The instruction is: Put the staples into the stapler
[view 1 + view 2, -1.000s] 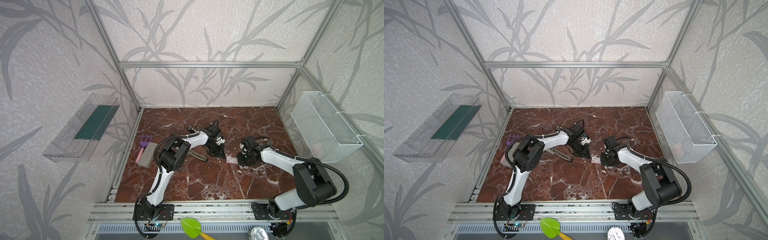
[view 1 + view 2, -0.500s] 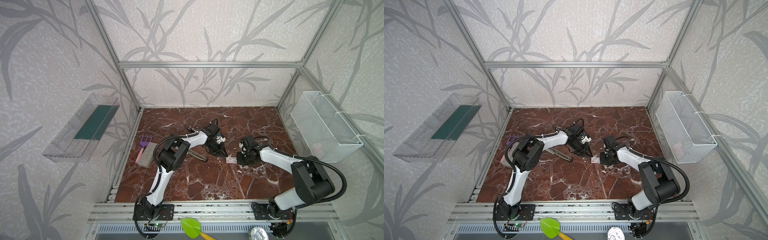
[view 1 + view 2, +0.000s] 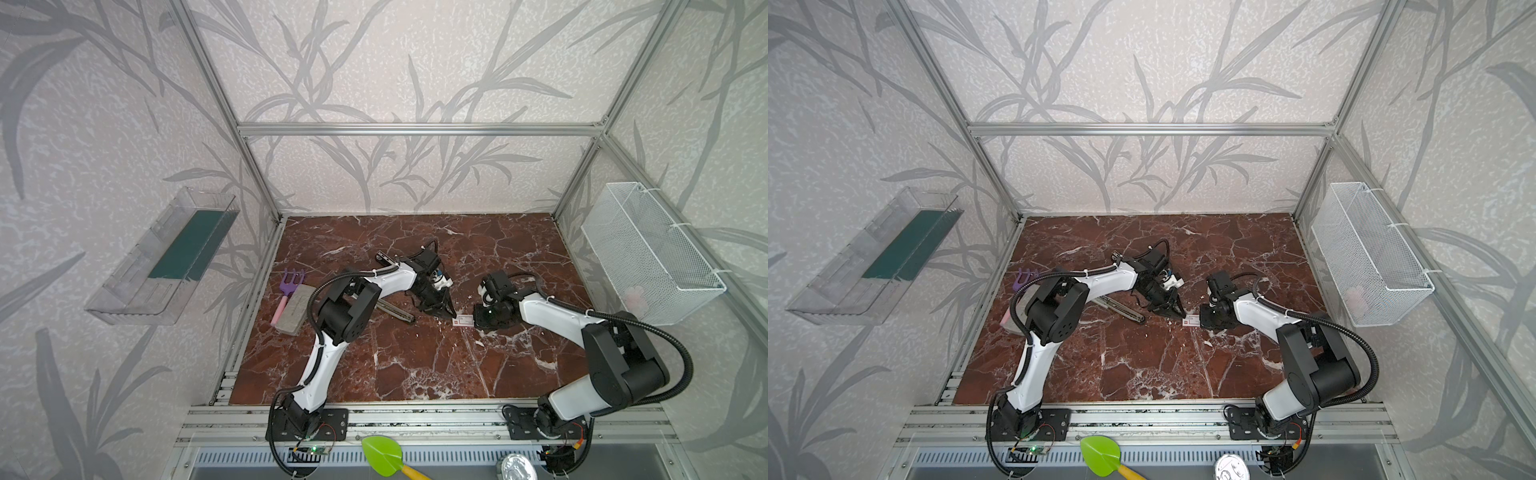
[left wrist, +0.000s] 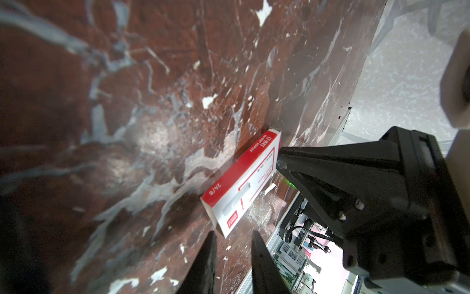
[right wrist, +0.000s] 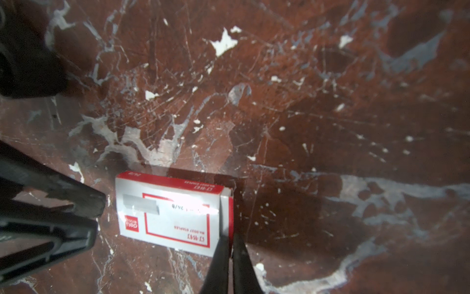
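The right fingers [image 5: 221, 257], closed on the tray end of the staple box [image 5: 167, 213], should pull straight along the bench [image 5: 305, 101]; the slightly parted, empty left fingers [image 4: 207, 259] are just short of its far end.

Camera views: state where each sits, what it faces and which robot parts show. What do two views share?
Both top views: high over the front edge, looking down onto the red-brown marble table; both arms show whole.
Left wrist: on the left arm, facing the small white-and-red cardboard staple box; left gripper and right gripper show.
Right wrist: on the right arm, facing that box; both grippers show.
Shared: the box, in both wrist views.
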Available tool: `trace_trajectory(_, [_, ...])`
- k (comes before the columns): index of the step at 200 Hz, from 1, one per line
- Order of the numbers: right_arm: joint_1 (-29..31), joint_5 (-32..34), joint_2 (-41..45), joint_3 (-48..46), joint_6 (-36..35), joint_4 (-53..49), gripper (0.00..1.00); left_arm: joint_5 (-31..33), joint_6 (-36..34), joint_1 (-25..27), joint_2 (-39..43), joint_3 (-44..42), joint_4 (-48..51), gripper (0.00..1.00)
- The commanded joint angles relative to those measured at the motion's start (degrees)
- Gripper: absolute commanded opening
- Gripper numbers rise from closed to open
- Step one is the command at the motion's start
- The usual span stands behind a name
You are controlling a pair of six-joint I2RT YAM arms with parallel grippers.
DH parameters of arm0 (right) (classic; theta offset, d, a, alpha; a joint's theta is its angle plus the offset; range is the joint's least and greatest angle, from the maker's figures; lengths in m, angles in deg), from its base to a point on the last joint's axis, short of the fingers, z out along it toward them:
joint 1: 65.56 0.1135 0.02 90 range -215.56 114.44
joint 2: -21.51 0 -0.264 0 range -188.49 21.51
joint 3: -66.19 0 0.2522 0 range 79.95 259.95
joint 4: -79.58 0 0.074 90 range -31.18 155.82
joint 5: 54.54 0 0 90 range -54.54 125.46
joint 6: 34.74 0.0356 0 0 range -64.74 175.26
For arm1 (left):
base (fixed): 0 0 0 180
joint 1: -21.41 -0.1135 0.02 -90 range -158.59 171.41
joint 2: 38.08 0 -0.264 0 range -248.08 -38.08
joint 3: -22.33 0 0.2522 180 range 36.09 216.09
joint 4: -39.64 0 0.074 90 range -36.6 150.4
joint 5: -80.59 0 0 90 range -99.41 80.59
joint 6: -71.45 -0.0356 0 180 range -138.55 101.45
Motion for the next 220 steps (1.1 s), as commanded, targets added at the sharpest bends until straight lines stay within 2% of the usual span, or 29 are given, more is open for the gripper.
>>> trace_trajectory(1, [-0.1, 0.0, -0.8, 0.5, 0.5, 0.4, 0.09, -1.4, -0.4, 0.4, -1.1, 1.1, 1.0, 0.26])
trace_trajectory(99, [-0.1, -0.4, -0.6, 0.4, 0.5, 0.9, 0.09, -1.5, -0.6, 1.3, -3.8, 4.0, 2.8, 0.24])
trace_trajectory(129, [-0.1, -0.3, -0.4, 0.1, 0.6, 0.9, 0.09, 2.2, -2.7, 1.4, -2.0, 2.8, 5.6, 0.24])
trace_trajectory(183, [-0.1, -0.5, 0.0, -0.4, 0.8, 1.2, 0.09, 0.7, -0.9, 1.4, -1.8, 2.1, 2.5, 0.25])
trace_trajectory(220, [0.0, -0.7, -0.3, -0.4, 0.7, 1.3, 0.09, -0.2, -0.4, 1.4, -2.3, 2.9, 1.7, 0.20])
